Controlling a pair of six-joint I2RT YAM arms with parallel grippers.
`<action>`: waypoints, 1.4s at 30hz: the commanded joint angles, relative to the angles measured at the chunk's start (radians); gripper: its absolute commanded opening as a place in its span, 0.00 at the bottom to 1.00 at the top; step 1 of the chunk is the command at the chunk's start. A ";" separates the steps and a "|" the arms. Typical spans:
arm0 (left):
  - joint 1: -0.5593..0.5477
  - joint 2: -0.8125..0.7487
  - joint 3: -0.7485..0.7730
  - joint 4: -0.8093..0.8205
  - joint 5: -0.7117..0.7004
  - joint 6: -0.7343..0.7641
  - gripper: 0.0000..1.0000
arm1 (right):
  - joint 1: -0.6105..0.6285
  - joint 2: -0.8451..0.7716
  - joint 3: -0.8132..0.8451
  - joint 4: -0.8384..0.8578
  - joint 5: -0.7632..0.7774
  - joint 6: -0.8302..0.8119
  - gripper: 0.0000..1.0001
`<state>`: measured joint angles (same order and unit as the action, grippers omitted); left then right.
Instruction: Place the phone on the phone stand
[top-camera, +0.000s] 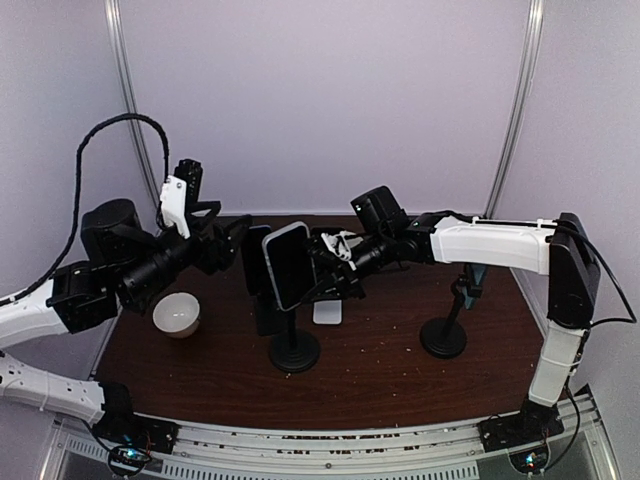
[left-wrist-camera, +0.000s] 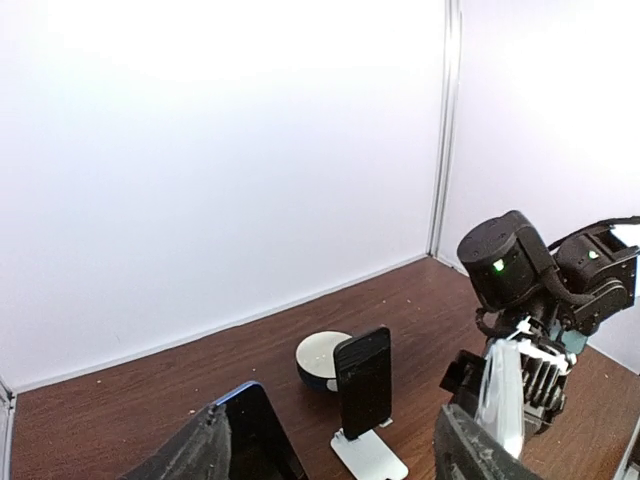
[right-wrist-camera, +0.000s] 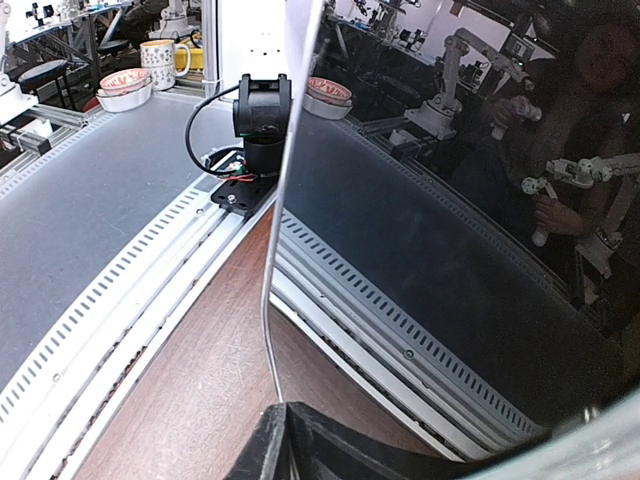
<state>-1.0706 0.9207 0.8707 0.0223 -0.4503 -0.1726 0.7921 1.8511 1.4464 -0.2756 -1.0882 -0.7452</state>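
We see the dark brown counter (top-camera: 400, 372) spread between pale walls, with both arms reaching in over it. The left arm (top-camera: 120, 268) comes from the left side and the right arm (top-camera: 492, 245) from the right, and they meet near the middle.

A black phone stand (top-camera: 294, 350) with a round base stands at the centre of the counter. The phone (top-camera: 289, 265) is up at its head, tilted, with its dark screen turned toward the overhead camera. We cannot tell whether it sits fully in the cradle.

The right claw (top-camera: 322, 258) meets the phone's right edge and looks clamped on it. In the right wrist view the glass fills most of the picture right in front of the camera.

The left claw (top-camera: 236, 241) is just beside the phone's left side with its fingers (left-wrist-camera: 195, 455) spread well apart. In the left wrist view, the phone's blue-edged corner shows between them, close to the left-hand one. We cannot say whether it touches.

A second black stand (top-camera: 443, 336) stands well to the right under the right arm. Behind the centre stand, another dark phone (left-wrist-camera: 363, 381) leans upright on a small white holder (left-wrist-camera: 368, 456).

A white bowl (top-camera: 178, 316) sits on the counter below the left arm.
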 joint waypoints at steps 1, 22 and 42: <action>0.014 0.124 0.095 -0.047 0.118 0.045 0.74 | -0.007 0.006 -0.031 -0.024 0.180 -0.015 0.00; 0.050 0.197 0.102 -0.037 0.360 0.012 0.48 | -0.008 0.000 -0.035 -0.027 0.206 -0.022 0.00; -0.011 0.205 -0.157 -0.017 0.180 0.071 0.00 | 0.002 -0.096 -0.214 0.382 0.278 0.226 0.16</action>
<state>-1.0721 1.0912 0.7841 0.2100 -0.0750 -0.1745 0.8139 1.7443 1.2430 0.0006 -0.9817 -0.6014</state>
